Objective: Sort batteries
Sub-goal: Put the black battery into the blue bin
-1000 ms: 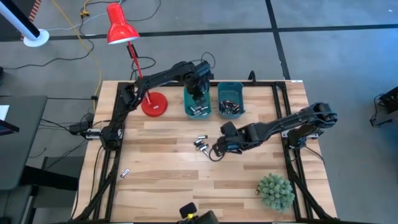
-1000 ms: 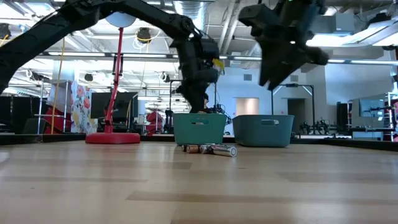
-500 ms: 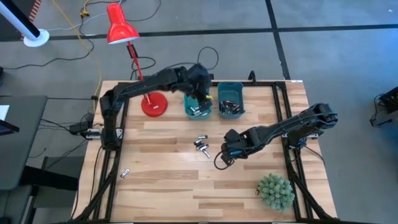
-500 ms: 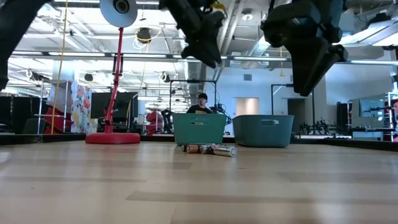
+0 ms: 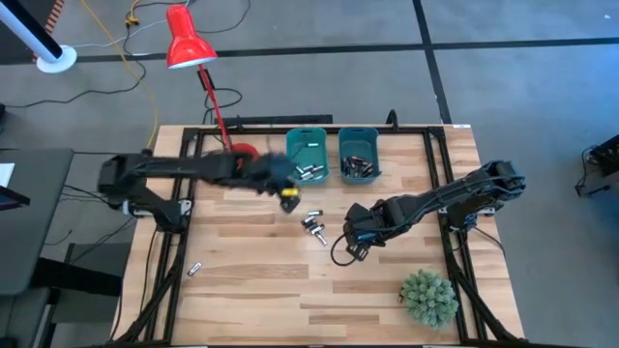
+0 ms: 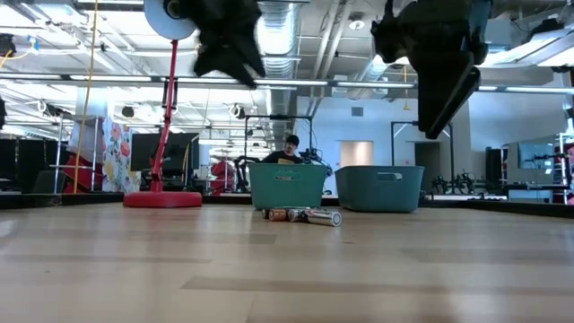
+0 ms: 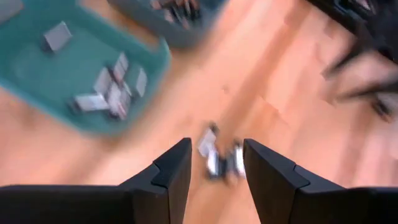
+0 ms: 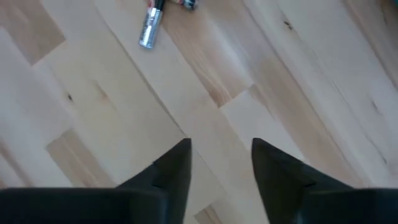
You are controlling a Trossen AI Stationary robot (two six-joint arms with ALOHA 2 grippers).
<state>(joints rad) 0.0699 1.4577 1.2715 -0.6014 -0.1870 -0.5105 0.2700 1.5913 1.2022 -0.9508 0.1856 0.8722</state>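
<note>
Left gripper (image 7: 214, 171), jaws apart and empty, swings past the loose batteries (image 5: 312, 224) lying on the table (image 5: 251, 290) near the teal bins (image 5: 308, 145). Right gripper (image 8: 217, 168), also apart and empty, hangs beside them. Step in hand: approach; next, descend and close on one cell.

Robotics lab, exposed ceiling ducts (image 6: 296, 27), fluorescent lights, equipment racks, wooden workbench (image 5: 251, 280)
</note>
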